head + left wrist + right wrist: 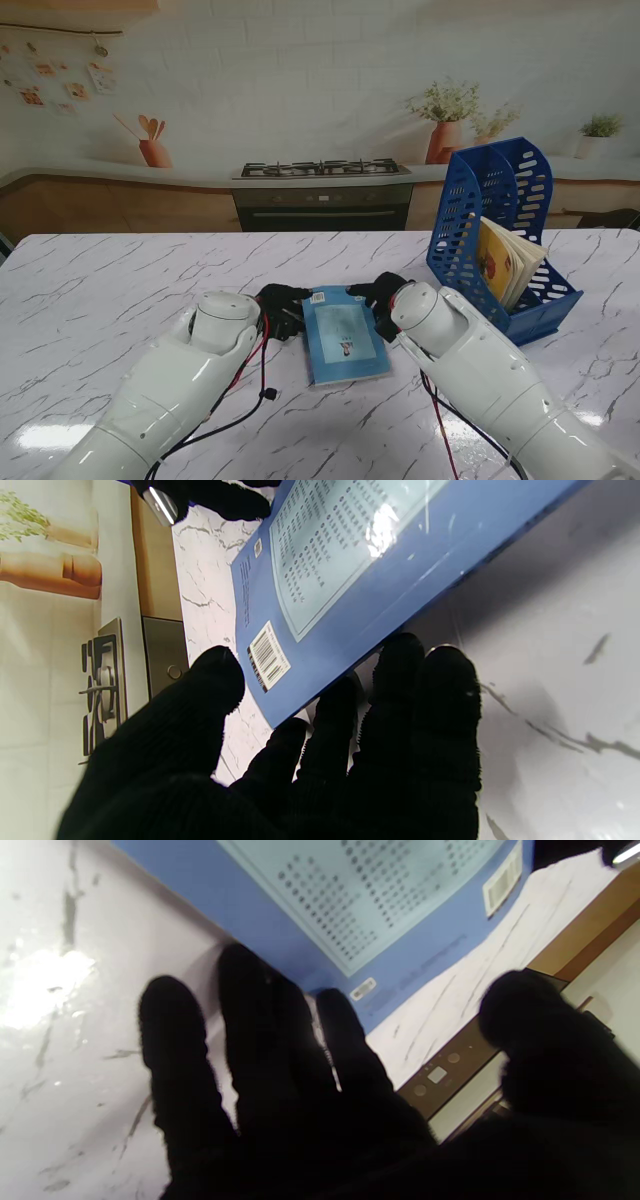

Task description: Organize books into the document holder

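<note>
Book (345,337) tilted on the table (120,290), far end raised, centre, near me. Left hand (281,310) just beside the book's left edge at its far end; right hand (378,297) just beside its right edge, also at the far end. Book lies between the two hands. Document holder (497,235) stands on the table to the right, farther from me, well apart from the tilted book. Second book (503,263) upright inside the holder, leaning. Stove (322,190) behind the table, centre.
</note>
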### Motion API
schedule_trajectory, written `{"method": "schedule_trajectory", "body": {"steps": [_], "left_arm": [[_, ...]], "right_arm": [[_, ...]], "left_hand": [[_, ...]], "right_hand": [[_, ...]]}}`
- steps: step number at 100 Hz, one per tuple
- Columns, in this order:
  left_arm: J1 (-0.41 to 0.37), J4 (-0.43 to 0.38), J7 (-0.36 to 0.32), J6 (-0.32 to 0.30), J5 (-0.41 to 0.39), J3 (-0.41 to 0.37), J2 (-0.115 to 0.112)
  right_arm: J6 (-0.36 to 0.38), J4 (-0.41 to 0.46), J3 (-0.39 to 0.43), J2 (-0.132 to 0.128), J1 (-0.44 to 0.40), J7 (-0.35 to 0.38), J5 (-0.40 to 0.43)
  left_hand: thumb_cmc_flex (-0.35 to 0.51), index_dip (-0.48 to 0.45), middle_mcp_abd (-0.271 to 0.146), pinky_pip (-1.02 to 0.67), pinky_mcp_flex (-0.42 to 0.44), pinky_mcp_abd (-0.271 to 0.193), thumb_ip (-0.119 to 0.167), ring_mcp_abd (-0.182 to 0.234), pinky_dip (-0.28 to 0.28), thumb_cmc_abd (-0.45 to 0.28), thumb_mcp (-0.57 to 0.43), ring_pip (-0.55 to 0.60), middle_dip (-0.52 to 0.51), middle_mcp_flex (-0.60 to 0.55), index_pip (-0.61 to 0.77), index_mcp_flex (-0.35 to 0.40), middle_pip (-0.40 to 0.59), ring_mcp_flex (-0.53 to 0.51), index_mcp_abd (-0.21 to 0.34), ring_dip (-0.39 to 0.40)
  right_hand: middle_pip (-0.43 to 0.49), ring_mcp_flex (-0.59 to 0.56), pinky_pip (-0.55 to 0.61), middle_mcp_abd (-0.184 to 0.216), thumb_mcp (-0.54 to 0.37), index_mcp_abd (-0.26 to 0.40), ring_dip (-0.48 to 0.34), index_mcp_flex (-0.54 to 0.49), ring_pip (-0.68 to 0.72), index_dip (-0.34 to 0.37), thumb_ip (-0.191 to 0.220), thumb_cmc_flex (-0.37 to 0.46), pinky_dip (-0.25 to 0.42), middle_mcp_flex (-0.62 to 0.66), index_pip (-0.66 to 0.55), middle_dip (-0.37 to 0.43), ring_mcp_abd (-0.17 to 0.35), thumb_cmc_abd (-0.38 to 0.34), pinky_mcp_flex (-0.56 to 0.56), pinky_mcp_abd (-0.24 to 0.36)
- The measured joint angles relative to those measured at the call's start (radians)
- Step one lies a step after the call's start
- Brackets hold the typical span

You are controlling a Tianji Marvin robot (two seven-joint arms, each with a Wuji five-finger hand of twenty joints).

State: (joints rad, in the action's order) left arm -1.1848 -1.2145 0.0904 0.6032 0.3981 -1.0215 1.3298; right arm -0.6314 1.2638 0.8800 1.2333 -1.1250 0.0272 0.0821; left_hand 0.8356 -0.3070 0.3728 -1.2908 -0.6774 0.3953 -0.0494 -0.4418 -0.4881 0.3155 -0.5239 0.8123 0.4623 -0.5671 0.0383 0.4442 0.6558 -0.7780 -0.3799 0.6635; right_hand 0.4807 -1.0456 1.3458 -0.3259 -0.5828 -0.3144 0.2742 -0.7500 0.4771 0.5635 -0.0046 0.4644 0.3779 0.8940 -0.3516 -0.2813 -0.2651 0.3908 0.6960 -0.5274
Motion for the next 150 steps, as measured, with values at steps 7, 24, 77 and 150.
{"method": "schedule_trajectory", "body": {"steps": [7,24,77,150], "left_arm": [[0.0,0.004,-0.008,-0.016,0.01,0.008,0.0],[0.002,0.012,-0.045,-0.053,0.005,0.026,0.0],[-0.006,0.026,-0.049,-0.144,-0.094,0.067,-0.008],[-0.142,-0.326,-0.117,-0.219,-0.173,-0.037,-0.097]], "right_arm": [[0.001,0.0,0.0,0.0,0.0,0.0,-0.003],[0.002,0.0,0.004,0.001,-0.002,0.001,-0.009],[0.012,0.079,0.052,-0.015,-0.068,0.024,0.028],[0.225,0.4,0.299,-0.082,-0.237,0.028,0.238]], "left_hand": [[0.0,-0.024,-0.015,-0.023,-0.019,-0.041,0.0,0.062,0.0,0.001,0.0,-0.002,0.017,-0.001,0.007,0.01,-0.008,-0.029,0.0,0.004],[0.0,-0.077,-0.058,-0.054,-0.001,-0.084,0.0,0.097,-0.032,0.01,0.0,0.005,0.089,-0.023,0.033,0.023,0.028,-0.022,-0.028,0.041],[0.138,-0.721,-0.212,-0.15,-0.274,-0.197,-0.035,0.213,0.178,0.333,-0.204,0.037,0.292,-0.392,1.108,0.032,-0.164,-0.259,0.144,0.086],[0.134,-0.849,-0.242,-0.204,-0.299,-0.186,-0.036,0.207,0.18,0.374,-0.205,0.001,0.395,-0.443,1.128,0.07,-0.207,-0.284,0.189,0.185]], "right_hand": [[0.0,0.001,0.0,-0.001,0.0,0.0,0.0,0.005,0.0,0.001,0.0,0.0,0.0,0.0,-0.007,0.0,0.0,0.0,-0.001,0.0],[0.004,0.002,0.0,0.001,-0.001,-0.001,0.0,0.005,0.0,0.001,0.0,0.0,-0.002,-0.011,-0.005,0.0,0.002,0.0,-0.009,0.0],[-0.084,0.042,0.014,0.033,0.009,0.057,-0.016,0.007,-0.07,0.001,0.0,-0.002,-0.002,-0.038,-0.003,0.043,0.029,-0.001,-0.037,0.0],[-0.164,0.331,-0.396,0.245,0.086,0.256,0.079,0.083,-0.248,0.06,0.0,0.029,0.092,-0.155,-0.001,-0.082,0.146,0.005,-0.609,-0.001]]}}
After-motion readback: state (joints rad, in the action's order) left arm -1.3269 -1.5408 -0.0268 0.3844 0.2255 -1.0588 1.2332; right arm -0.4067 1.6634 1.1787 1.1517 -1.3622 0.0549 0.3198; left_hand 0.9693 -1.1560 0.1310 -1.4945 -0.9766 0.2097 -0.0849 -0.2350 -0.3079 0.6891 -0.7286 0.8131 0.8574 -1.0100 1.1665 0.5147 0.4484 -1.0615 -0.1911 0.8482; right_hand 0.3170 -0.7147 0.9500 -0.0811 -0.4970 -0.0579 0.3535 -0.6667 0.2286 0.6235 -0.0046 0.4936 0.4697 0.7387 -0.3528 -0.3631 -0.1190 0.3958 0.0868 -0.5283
